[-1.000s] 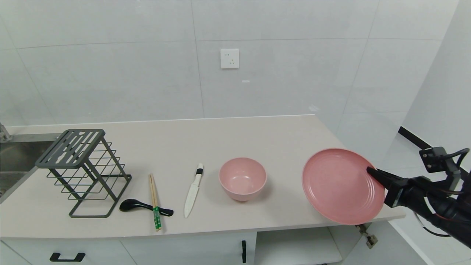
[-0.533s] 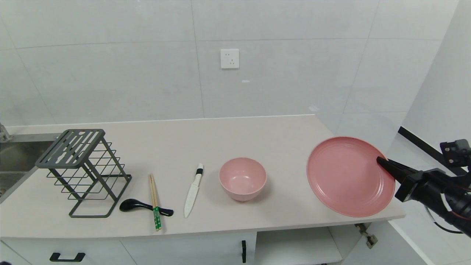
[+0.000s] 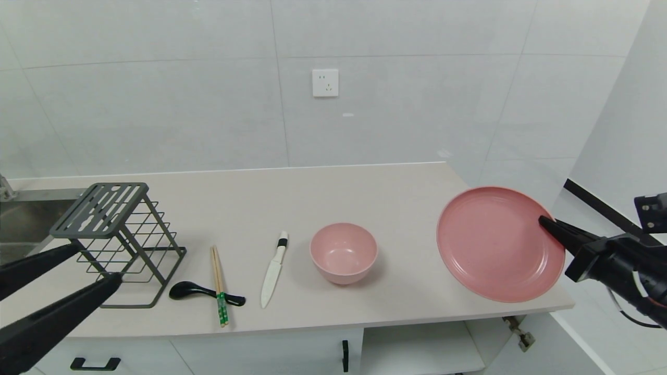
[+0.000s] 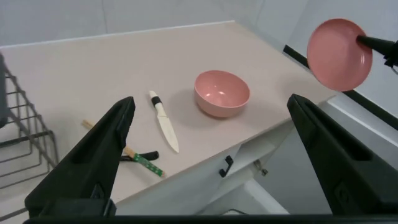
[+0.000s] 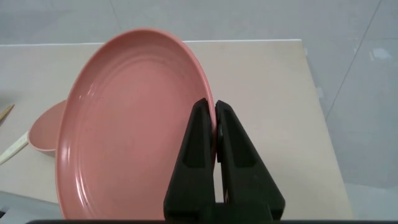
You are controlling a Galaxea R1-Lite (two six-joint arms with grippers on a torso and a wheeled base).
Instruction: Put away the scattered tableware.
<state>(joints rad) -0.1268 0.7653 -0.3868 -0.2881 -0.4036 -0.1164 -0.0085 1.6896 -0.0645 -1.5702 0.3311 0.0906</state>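
Note:
My right gripper (image 3: 544,221) (image 5: 215,109) is shut on the rim of a pink plate (image 3: 495,245) (image 5: 130,124), holding it tilted above the counter's right end. The plate (image 4: 339,53) is also in the left wrist view, with the right gripper (image 4: 373,43) at its edge. A pink bowl (image 3: 344,252) (image 4: 222,92), a white knife (image 3: 274,268) (image 4: 163,121), chopsticks (image 3: 219,284) (image 4: 149,167) and a black spoon (image 3: 187,290) lie along the counter's front. My left gripper (image 3: 96,263) (image 4: 211,99) hangs open at the front left, close to the dark wire rack (image 3: 117,224).
A sink (image 3: 21,219) lies at the far left beyond the rack. The counter (image 3: 323,198) ends just right of the plate, with a drop to the floor. Below the front edge are cabinet doors with handles (image 3: 345,355). The counter's back half is bare.
The right gripper has lifted the plate up and a little to the right, tilting it more upright. The left gripper has come into the head view at the bottom left.

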